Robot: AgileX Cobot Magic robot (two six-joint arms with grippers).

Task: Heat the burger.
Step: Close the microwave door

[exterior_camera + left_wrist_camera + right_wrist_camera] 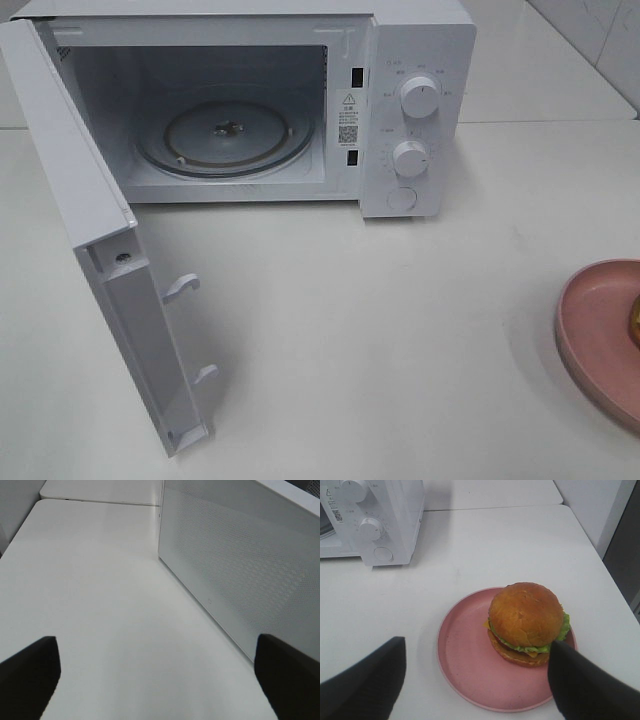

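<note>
The right gripper (475, 680) hangs above the pink plate (465, 665), jaws spread wide and empty. The burger (526, 622), glossy bun over lettuce and cheese, sits on that plate's far side. The left gripper (157, 677) is equally wide and empty beside the microwave (415, 110), whose door (95, 240) stands open.

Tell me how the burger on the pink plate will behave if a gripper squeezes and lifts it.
The burger is stacked layers, so it probably shifts or splits under a squeeze. Its glossy domed bun looks soft and likely dents. Sitting off-centre on the pink plate, it could slide if pushed.
</note>
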